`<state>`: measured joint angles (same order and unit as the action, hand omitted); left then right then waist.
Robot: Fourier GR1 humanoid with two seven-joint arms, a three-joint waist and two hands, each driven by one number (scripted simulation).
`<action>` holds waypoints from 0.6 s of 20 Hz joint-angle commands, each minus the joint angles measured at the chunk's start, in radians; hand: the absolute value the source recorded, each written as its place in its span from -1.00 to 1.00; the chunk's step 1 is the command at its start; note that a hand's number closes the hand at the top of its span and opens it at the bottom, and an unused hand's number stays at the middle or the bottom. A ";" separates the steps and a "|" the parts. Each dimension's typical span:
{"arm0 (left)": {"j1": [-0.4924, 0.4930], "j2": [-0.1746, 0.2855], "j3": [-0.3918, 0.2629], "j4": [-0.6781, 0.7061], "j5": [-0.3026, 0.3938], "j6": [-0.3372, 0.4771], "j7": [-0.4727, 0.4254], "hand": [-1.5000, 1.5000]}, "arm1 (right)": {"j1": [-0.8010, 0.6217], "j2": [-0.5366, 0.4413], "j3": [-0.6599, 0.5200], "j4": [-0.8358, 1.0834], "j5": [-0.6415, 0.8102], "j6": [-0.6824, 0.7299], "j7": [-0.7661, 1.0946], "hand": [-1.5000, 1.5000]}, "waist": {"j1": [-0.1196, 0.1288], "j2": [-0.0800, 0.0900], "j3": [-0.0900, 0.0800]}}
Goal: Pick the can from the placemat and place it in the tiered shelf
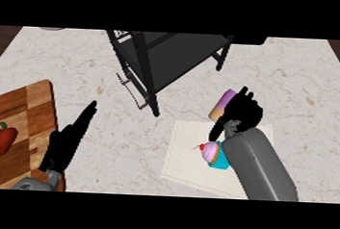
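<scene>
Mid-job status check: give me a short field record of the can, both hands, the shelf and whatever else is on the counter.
can: purple and orange, tilted, held at the placemat's far edge, short of the shelf
right hand: fingers curled round the can
left hand: open, fingers straight, at the cutting board's right edge
tiered shelf: black, far side of the counter, no can in it yet
placemat: cream, holds a cupcake
cutting board: wooden, at left, red pepper on it
</scene>
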<state>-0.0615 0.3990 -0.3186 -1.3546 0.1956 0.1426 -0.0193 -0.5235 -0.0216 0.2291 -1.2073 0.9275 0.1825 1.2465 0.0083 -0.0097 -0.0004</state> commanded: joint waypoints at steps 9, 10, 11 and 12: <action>0.028 0.027 0.054 0.004 0.007 -0.061 0.012 0.00 | 0.018 0.020 0.120 0.020 -0.049 -0.057 0.167 1.00 | 0.000 0.008 0.000; 0.002 0.020 0.054 0.010 0.005 -0.061 0.025 0.00 | -0.037 0.020 0.128 0.072 -0.055 -0.070 0.185 1.00 | 0.006 0.010 0.000; 0.018 -0.022 0.010 -0.033 -0.031 -0.009 0.056 0.00 | -0.019 0.020 0.138 -0.008 -0.056 -0.029 0.232 1.00 | 0.000 0.006 0.000; 0.010 -0.023 0.031 0.042 -0.025 -0.033 -0.007 0.00 | -0.060 0.020 0.133 0.118 -0.040 -0.092 0.182 1.00 | 0.009 0.013 0.000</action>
<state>-0.0575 0.3906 -0.2901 -1.3539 0.1784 0.1175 -0.0120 -0.5429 -0.0325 0.3251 -1.1689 0.8916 0.1287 1.2302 0.0092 -0.0112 -0.0042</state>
